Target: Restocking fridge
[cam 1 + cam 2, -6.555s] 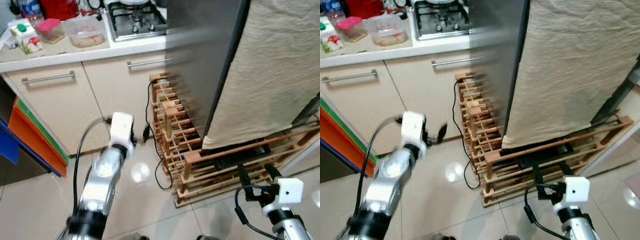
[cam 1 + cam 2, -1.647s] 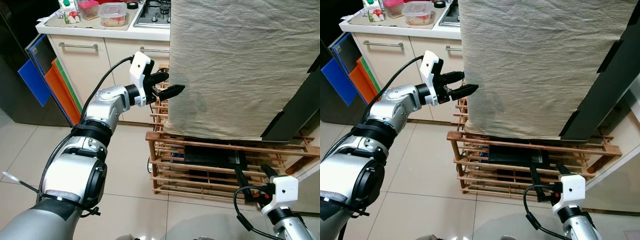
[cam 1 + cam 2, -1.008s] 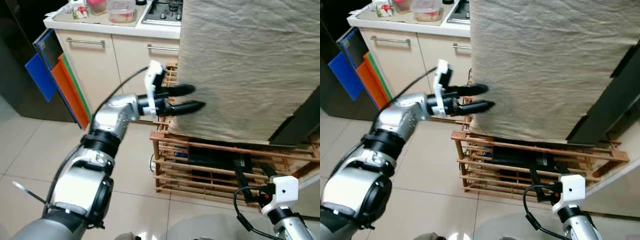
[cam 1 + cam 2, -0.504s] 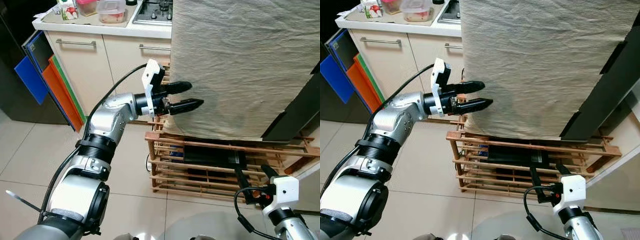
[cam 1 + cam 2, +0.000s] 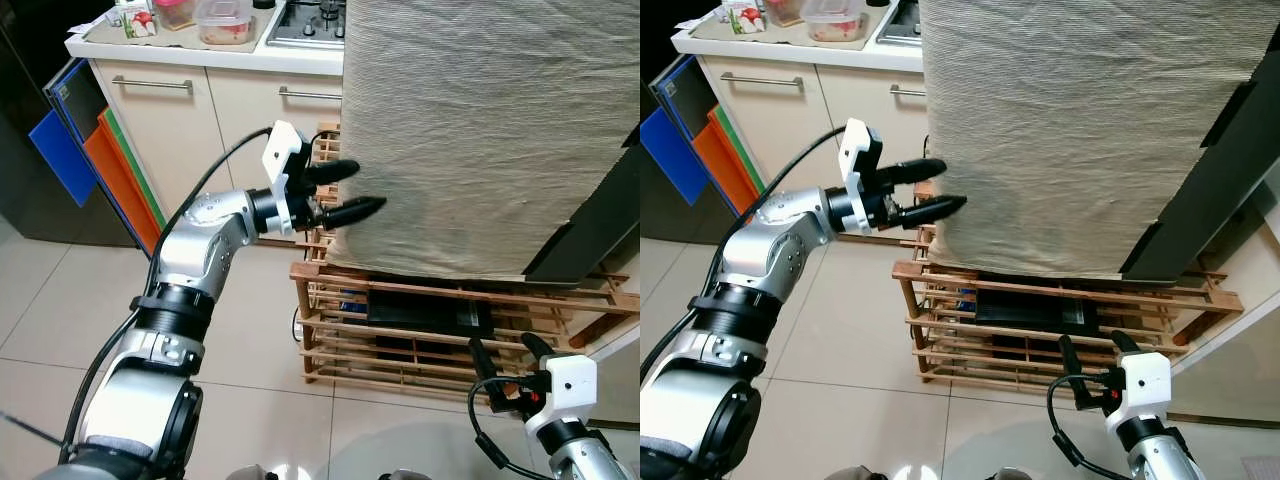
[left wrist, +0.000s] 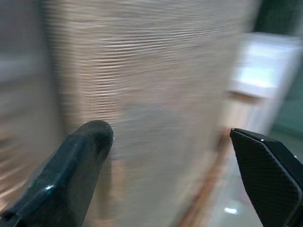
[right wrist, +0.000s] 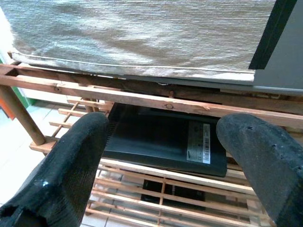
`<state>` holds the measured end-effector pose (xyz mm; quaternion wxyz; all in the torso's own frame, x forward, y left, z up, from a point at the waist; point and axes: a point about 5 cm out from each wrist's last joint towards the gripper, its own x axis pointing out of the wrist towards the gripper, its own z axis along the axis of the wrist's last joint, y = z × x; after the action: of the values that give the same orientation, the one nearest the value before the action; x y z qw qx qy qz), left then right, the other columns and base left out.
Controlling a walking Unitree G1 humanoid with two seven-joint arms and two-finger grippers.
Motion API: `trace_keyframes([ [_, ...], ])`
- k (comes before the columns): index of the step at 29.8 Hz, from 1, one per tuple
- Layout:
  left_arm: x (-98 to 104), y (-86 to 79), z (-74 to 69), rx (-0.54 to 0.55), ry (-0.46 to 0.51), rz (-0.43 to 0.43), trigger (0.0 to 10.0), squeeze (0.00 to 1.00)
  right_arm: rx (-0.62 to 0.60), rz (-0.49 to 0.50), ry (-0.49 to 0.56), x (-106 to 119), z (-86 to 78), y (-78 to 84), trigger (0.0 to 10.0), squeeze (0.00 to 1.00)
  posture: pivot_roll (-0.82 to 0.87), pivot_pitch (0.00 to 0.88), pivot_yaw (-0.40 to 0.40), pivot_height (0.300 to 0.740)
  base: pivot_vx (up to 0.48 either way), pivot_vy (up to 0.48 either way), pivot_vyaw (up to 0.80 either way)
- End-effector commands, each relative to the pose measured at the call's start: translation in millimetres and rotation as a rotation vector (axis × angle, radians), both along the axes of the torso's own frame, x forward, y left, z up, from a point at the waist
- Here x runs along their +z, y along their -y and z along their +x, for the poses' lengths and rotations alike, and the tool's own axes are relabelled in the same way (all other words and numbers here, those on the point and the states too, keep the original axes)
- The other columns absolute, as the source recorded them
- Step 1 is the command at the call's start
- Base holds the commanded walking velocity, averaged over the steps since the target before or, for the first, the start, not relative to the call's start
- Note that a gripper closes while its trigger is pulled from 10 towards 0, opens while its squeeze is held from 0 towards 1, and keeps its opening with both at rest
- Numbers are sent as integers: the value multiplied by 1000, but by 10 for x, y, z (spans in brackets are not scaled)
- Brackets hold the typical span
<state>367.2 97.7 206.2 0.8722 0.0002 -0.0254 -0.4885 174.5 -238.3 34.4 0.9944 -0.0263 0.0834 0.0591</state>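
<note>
beside the cloth-draped fridge (image 5: 480,130), left claw (image 5: 352,190) gapes.

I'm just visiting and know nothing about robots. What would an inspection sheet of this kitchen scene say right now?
Surface: pale tiled floor.
Job's things: fridge draped in beige cloth, standing on a wooden slatted rack.
Clutter: food containers on the counter; black device inside the rack.
Hands: left hand open, at the cloth's left edge; right hand open, low before the rack.
Cables: black cable along the left arm.
Surroundings: cabinets, gas hob, coloured boards.
</note>
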Motion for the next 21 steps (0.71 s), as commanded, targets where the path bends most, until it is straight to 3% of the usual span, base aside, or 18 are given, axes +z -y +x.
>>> trace_keyframes([
  [1, 32, -24, 51, 64, 22, 13, 10000, 0, 1, -4, 4, 21, 2, 5, 10000, 0, -129, 56, 32, 740, 0, 0, 0],
  [2, 18, -36, 102, 138, 24, 26, 10000, 0, 0, -4, 4, 23, 7, 4, 10000, 0, -130, 56, 33, 740, 0, 0, 0],
  [4, 9, -26, 119, 157, 18, 25, 10000, 0, 1, -3, 3, 23, 9, 3, 10000, 0, -132, 56, 34, 740, 0, 0, 0],
  [21, -74, 101, 243, 183, -36, -25, 10000, 0, -1, -7, 7, 17, 23, -9, 10000, 0, -145, 42, 41, 740, 0, 0, 0],
])
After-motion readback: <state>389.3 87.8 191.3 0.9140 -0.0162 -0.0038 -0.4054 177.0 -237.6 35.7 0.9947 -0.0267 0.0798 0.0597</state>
